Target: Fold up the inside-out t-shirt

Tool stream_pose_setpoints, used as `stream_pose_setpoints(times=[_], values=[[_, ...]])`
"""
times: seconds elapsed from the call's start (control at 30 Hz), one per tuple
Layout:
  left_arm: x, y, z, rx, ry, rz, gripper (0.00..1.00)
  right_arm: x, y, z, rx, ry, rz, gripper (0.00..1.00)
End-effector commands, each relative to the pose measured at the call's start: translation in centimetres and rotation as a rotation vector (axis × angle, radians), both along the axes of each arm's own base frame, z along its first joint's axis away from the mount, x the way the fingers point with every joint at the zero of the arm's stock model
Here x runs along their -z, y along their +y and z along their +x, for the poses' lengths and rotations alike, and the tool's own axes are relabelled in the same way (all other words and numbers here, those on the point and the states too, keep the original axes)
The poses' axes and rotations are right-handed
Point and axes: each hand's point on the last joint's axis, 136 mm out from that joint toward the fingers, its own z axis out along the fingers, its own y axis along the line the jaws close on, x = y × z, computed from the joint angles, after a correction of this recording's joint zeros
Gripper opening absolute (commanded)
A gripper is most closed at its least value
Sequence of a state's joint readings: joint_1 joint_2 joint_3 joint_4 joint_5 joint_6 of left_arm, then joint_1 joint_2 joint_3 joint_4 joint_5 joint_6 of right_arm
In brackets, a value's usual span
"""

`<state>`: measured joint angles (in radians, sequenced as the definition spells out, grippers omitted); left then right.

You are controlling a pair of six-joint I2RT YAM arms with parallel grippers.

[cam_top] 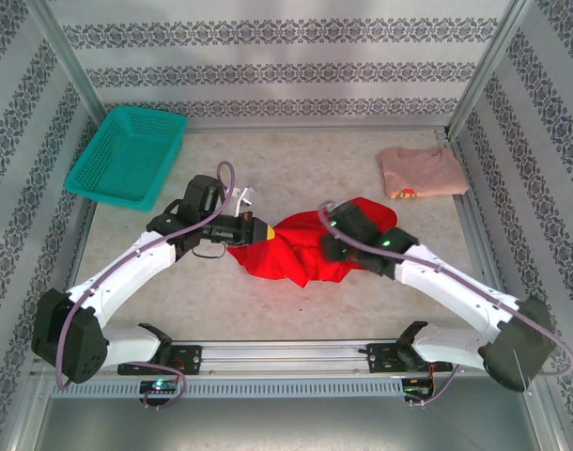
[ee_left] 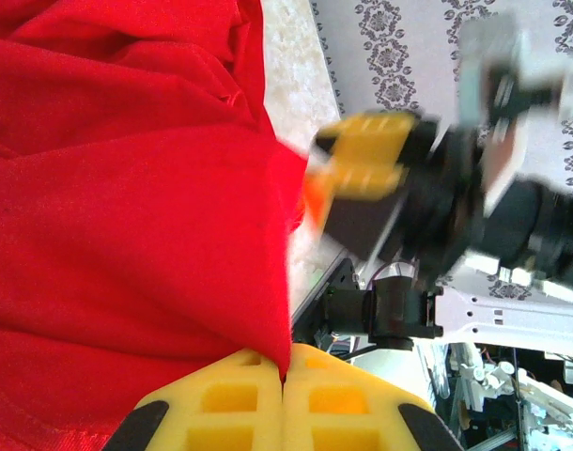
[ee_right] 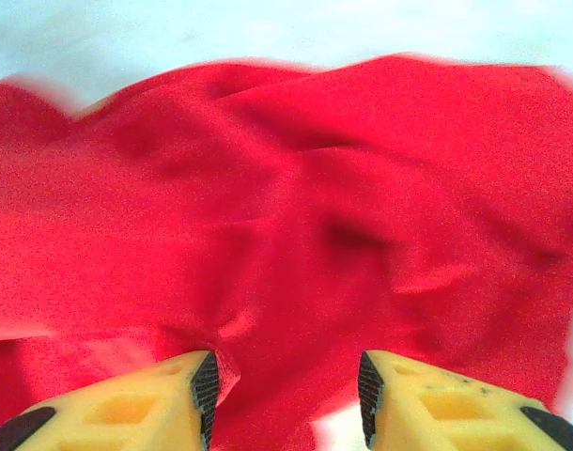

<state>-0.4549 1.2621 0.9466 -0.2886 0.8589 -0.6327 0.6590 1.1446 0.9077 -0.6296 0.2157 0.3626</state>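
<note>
red t-shirt (cam_top: 301, 249) bunched mid-table (cam_top: 305, 169), between the two arms. left gripper (ee_left: 285, 376) pressed together, pinching the shirt's left edge. right gripper (ee_right: 286, 395) spread just over the cloth, holding nothing. Bare tabletop behind and in front. One teal basket (cam_top: 127, 155) far-left, one pink shirt (cam_top: 421, 171) far-right, its small print unreadable.

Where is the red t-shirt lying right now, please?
In the top view, the red t-shirt lies crumpled centrally, its left edge pinched by the left gripper, the pink shirt beyond on the right.
</note>
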Motion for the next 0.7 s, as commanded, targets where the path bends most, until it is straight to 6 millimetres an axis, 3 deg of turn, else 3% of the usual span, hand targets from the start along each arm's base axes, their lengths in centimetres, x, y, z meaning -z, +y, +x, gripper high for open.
stream_pose_setpoints(times=[0.0, 0.07, 0.1, 0.13, 0.23, 0.43, 0.67], values=[[-0.4, 0.8, -0.5, -0.002, -0.025, 0.013, 0.0, -2.7, -5.7, 0.0, 0.16, -0.062, -0.092, 0.45], [-0.2, 0.8, -0.4, -0.006, -0.02, 0.017, 0.0, -3.8, -2.3, -1.2, 0.001, -0.107, -0.02, 0.45], [-0.2, 0.8, -0.3, -0.006, -0.02, 0.016, 0.0, -4.1, 0.3, -2.3, -0.111, -0.124, 0.047, 0.46], [-0.1, 0.7, -0.2, -0.007, -0.018, 0.016, 0.0, -4.0, 2.9, -3.7, -0.209, -0.12, 0.126, 0.45], [-0.1, 0.6, -0.1, -0.004, -0.016, 0.017, 0.0, -2.6, 7.1, -5.8, -0.31, -0.064, 0.275, 0.39], [-0.4, 0.8, -0.4, 0.004, -0.024, 0.025, 0.0, 0.1, 9.8, -4.3, -0.303, -0.011, 0.27, 0.34], [-0.2, 0.8, -0.5, 0.003, -0.025, 0.026, 0.0, 2.3, 10.2, -2.3, -0.258, 0.03, 0.247, 0.36]])
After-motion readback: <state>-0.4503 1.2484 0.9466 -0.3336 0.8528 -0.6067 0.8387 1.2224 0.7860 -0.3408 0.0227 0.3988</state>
